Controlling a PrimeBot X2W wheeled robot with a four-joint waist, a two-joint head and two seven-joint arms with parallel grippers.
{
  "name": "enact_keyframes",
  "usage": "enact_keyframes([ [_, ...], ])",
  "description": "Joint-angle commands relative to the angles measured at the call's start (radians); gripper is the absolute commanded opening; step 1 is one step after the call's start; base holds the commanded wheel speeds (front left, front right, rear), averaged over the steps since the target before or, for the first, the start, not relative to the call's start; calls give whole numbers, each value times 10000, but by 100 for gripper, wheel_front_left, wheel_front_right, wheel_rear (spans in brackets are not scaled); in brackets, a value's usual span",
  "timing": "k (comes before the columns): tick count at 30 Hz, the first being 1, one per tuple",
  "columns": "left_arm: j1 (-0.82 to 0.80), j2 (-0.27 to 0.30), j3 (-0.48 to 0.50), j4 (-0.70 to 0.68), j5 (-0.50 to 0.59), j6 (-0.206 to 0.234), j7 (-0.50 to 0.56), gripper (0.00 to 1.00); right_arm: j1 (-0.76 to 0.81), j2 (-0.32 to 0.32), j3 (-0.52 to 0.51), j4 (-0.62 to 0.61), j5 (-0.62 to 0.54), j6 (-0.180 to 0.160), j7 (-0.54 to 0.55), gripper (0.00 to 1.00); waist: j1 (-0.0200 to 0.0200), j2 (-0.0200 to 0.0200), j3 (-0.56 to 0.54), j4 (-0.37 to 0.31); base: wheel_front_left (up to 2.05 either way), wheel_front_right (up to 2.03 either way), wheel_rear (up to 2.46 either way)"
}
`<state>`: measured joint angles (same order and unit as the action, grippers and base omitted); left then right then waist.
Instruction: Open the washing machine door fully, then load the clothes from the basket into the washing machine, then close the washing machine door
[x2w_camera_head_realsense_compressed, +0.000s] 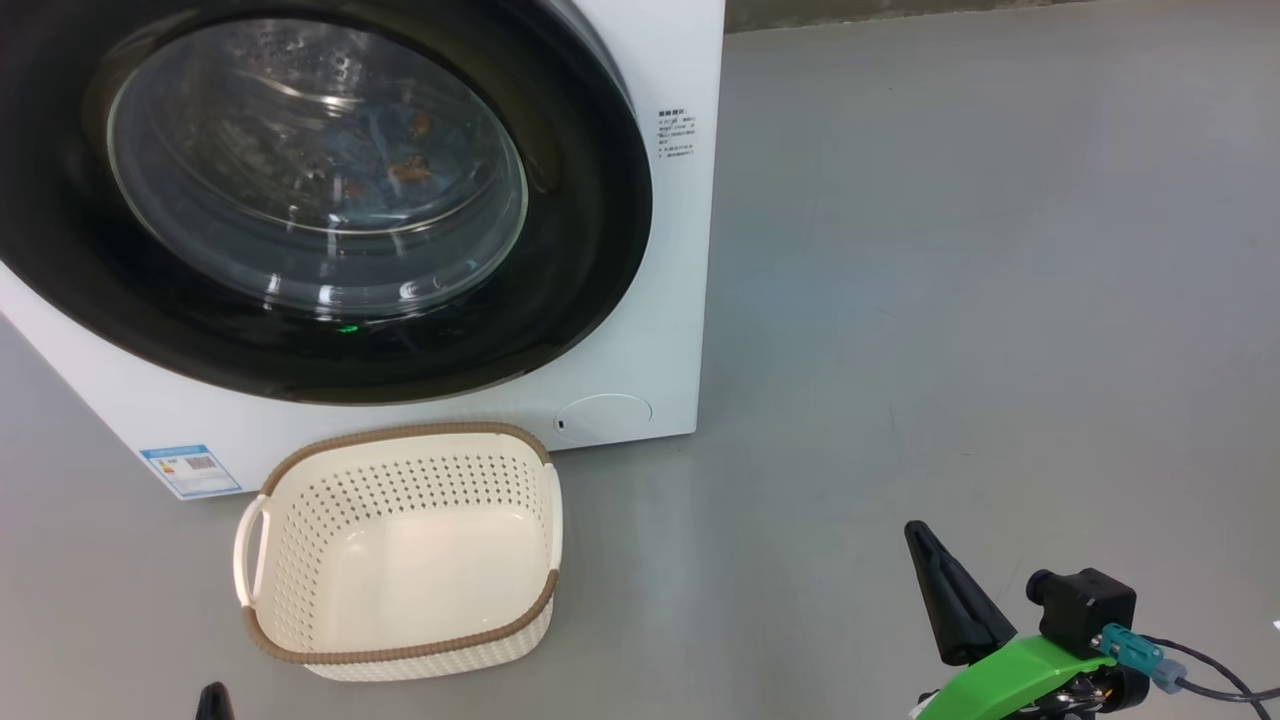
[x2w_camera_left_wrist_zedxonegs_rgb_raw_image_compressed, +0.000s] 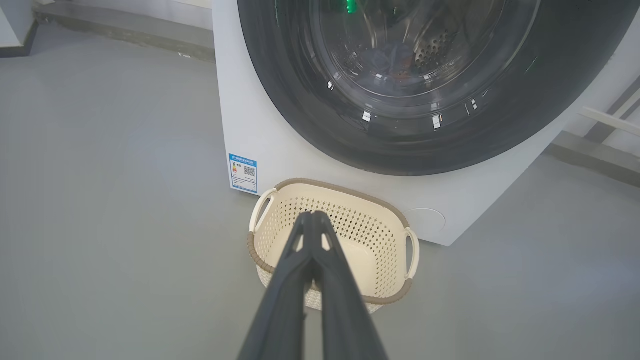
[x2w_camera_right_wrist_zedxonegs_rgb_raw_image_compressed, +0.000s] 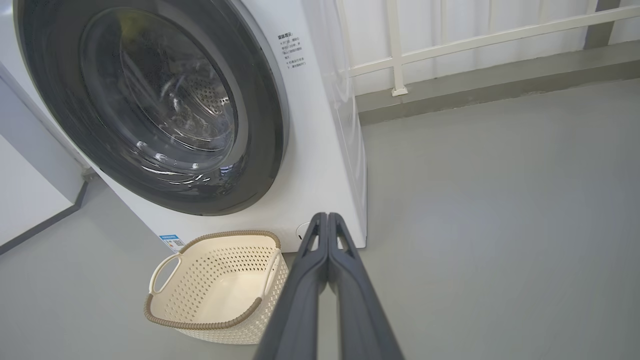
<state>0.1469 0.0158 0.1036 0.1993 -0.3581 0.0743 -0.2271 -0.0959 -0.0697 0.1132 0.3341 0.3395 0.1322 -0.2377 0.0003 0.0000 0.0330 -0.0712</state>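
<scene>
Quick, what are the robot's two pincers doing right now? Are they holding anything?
Left pincer: closed, holding nothing.
Right pincer: closed, holding nothing.

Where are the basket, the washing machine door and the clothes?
basket (x2w_camera_head_realsense_compressed: 400, 490): head view, perforated back wall.
washing machine door (x2w_camera_head_realsense_compressed: 590, 200): head view, black rim's right side.
clothes (x2w_camera_head_realsense_compressed: 408, 168): head view, printed fabric behind glass.

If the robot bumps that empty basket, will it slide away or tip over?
The basket probably slides easily: it looks like thin plastic full of holes, with nothing in it, so likely light, and the grey floor looks smooth. It seems unlikely to tip, being wide and low with a flat bottom.
</scene>
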Motion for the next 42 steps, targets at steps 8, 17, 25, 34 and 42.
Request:
enact_keyframes([
  [8,-375,160,43,-133,-1074,-182,274,0,-224,-96,-172,-323,1168,-2,254,0,-2,0,-8,53,0,0,0],
  [17,-556,175,45,-86,-2035,-339,534,0,-213,-110,-296,-372,2180,-3,485,0,-2,0,-32,108,0,0,0],
  [25,-718,189,49,-41,-2889,-478,768,0,-202,-116,-413,-417,3074,-4,697,0,-2,0,-54,158,0,0,0],
  [34,-881,203,54,3,-3745,-618,1002,0,-191,-118,-538,-462,3965,-5,914,0,-2,0,-76,207,0,0,0],
  [42,-1044,217,59,48,-4599,-758,1236,0,-181,-116,-667,-507,4848,-6,1136,0,-2,0,-97,256,0,0,0],
])
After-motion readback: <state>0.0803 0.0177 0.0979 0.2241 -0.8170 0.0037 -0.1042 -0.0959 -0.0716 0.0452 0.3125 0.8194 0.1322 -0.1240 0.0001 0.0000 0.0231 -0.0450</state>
